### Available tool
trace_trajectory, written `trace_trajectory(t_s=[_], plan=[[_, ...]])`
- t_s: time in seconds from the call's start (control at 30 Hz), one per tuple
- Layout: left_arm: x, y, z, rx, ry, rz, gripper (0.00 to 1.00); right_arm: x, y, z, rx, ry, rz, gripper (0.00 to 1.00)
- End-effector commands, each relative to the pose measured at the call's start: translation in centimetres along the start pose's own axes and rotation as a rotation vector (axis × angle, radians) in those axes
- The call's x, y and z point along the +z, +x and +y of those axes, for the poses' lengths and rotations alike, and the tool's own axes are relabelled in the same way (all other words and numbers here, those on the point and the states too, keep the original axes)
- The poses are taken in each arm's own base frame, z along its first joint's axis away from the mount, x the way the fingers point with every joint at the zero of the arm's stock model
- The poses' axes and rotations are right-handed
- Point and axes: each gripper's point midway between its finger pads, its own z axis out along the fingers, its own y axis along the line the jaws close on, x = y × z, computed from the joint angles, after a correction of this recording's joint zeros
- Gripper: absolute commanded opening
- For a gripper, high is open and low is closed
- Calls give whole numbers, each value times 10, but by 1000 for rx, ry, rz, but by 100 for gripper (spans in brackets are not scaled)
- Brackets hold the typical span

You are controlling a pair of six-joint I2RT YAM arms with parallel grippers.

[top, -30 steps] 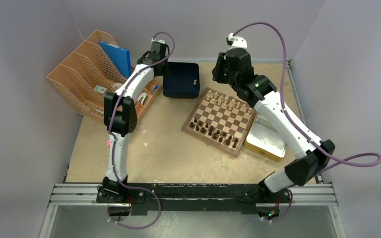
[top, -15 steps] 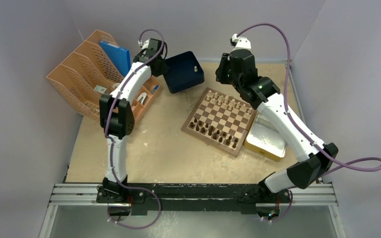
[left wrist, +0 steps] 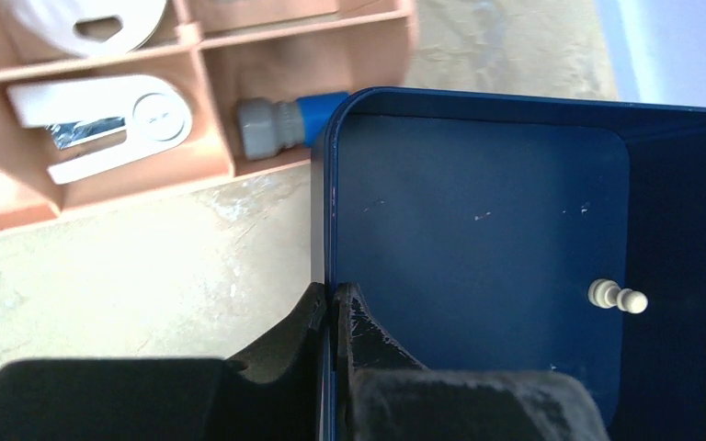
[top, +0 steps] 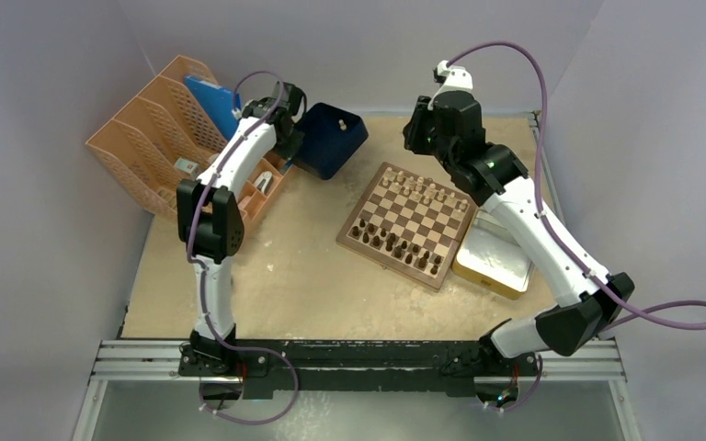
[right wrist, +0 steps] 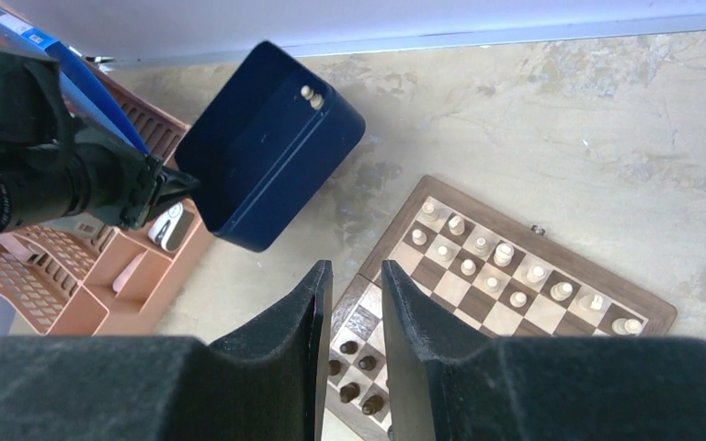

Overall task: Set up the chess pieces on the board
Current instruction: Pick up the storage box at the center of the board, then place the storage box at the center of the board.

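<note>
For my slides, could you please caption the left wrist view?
Left fingers pinch a wall of the dark blue tray; one cream chess piece lies inside near the opposite wall.

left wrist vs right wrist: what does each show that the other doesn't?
Left wrist only: a grey-and-blue fitting in an organizer slot.
Right wrist only: the board with cream pieces and dark pieces on it; right tool slightly open, empty.
Both: left tool shut on the tray wall, one cream piece lying in the tray, the organizer.
</note>
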Motion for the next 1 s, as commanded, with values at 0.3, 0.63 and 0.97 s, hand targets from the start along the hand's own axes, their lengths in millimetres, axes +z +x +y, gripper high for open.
trace_trajectory(t_s=[0.3,0.63,0.97], plan=[[-30,20,-2,-191,9,7,0,-18,-22,-4,-15,-10,-78,29],[-15,47,9,-172,-40,25,0,-21,-22,-6,-21,-6,-85,29],[7,65,28,-153,-111,37,0,-23,-21,-6,-27,-12,-83,29]])
